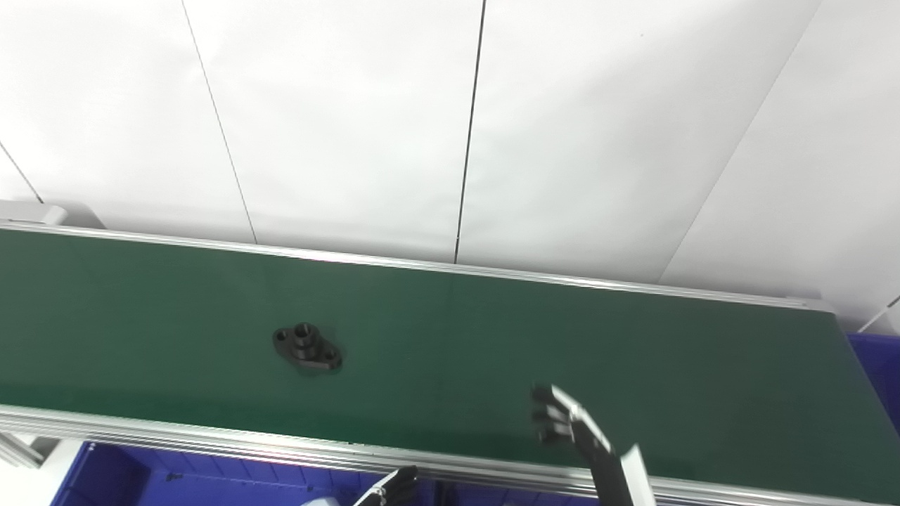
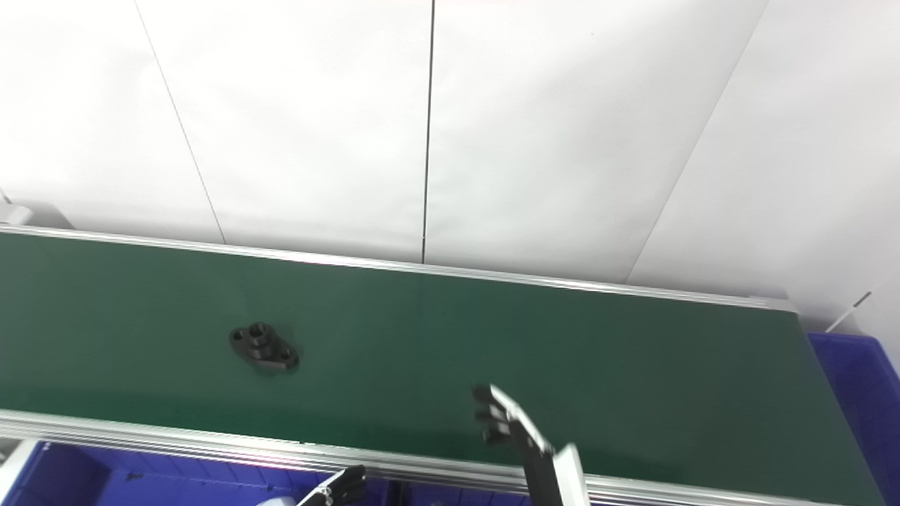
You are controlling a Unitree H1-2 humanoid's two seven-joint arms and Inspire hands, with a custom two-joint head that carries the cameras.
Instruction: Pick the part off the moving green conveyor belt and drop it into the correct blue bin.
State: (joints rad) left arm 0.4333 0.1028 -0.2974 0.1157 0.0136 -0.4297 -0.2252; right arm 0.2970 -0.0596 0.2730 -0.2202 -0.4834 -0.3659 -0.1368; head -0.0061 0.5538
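A black flanged part (image 1: 307, 347) with a raised centre hub lies flat on the green conveyor belt (image 1: 450, 330), left of the middle; it also shows in the right eye view (image 2: 264, 347). My right hand (image 1: 562, 416) hangs over the belt near its front rail, well to the right of the part, fingers curled with nothing in it. My left hand (image 1: 394, 487) shows only as fingertips at the bottom edge, below the front rail; its state is unclear.
A blue bin (image 1: 140, 478) sits below the belt's front rail at the lower left. Another blue bin (image 2: 858, 393) stands past the belt's right end. White wall panels rise behind the belt.
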